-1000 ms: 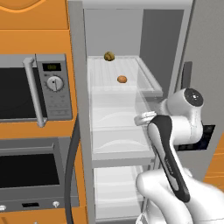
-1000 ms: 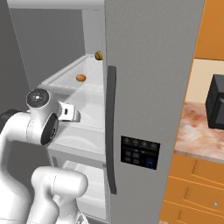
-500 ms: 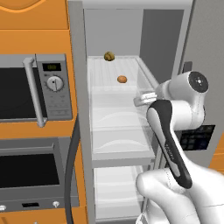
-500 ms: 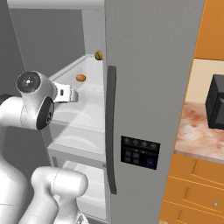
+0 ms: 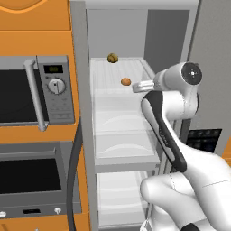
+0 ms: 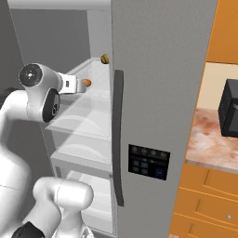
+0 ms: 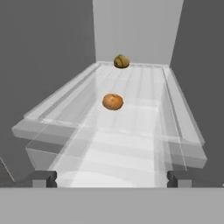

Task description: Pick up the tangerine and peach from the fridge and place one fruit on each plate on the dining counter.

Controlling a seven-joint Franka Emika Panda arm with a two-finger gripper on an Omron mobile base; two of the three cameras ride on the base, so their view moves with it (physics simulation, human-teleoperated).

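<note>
fridge (image 5: pixel 135 135): door swung wide, pale interior, clear glass shelves stacked one above another.
top shelf (image 7: pixel 131 113): clear tray with raised side rims, holding two items well apart along its depth.
tangerine (image 7: pixel 113 101): small dull-orange fruit, resting mid-shelf, roughly centred between the side rims; also seen just beyond the hand at (image 5: pixel 126 81) and (image 6: pixel 86 82).
lumpy item (image 7: pixel 121 61): olive-brown, at the back of the same shelf near the rear wall; whether it is wanted cannot be told.
peach: not made out for certain; position cannot be told.
gripper (image 7: pixel 111 178): level with the top shelf at its front edge, aimed straight along it toward the tangerine; near the fruit but not touching.
fingers (image 7: pixel 43 178): spread to full width, nothing between them.
microwave (image 5: pixel 31 92): silver, dial on its panel, set in orange cabinetry left of the fridge.
step in hand: approach to the first fruit, judged early in the task; nothing lifted, no plate served.
next move calls for: straight advance over the shelf until the fingertips flank the tangerine, kept low enough to bracket its middle yet clear of the glass; then closing, lifting slightly and backing out between the side rims.
risk: round fruit likely to roll toward the back if nudged by one fingertip first.
</note>
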